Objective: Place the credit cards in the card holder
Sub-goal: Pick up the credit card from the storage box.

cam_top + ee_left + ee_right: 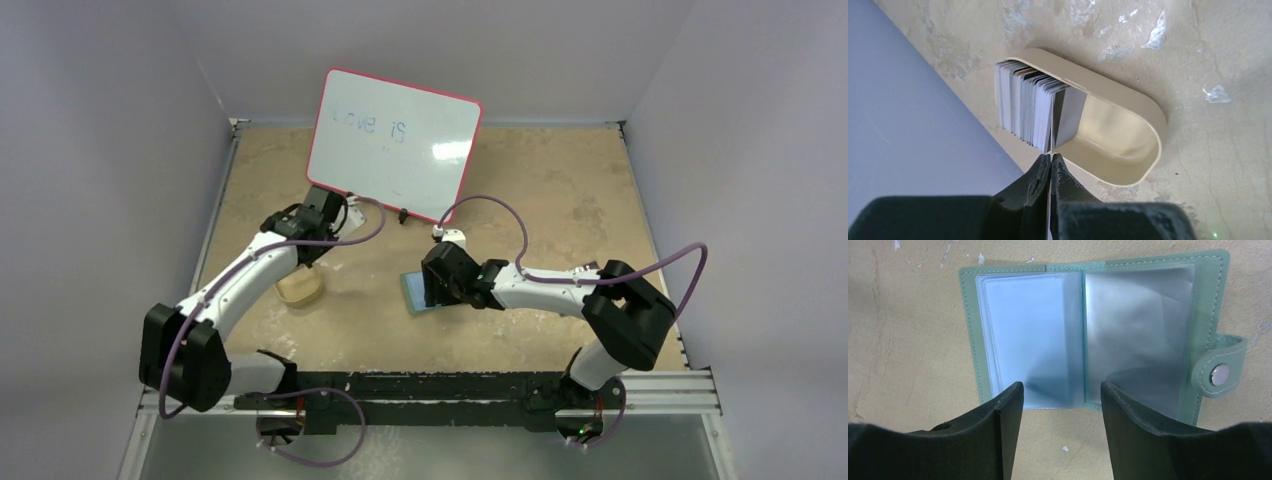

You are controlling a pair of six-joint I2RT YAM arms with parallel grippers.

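left wrist view: left end effector [1050,159] clenched on one of the credit cards [1028,107], which stand in a beige tray [1128,100] near the tabletop [560,200] left edge. right end effector [1062,390] released, over the opened card holder [1143,315] mid-tabletop.

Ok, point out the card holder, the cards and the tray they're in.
Card holder [1083,335]: right wrist view, centre fold between the clear sleeves.
Cards [1028,102]: left wrist view, top edges of the upright stack.
Tray [1113,132]: left wrist view, bare inside floor.
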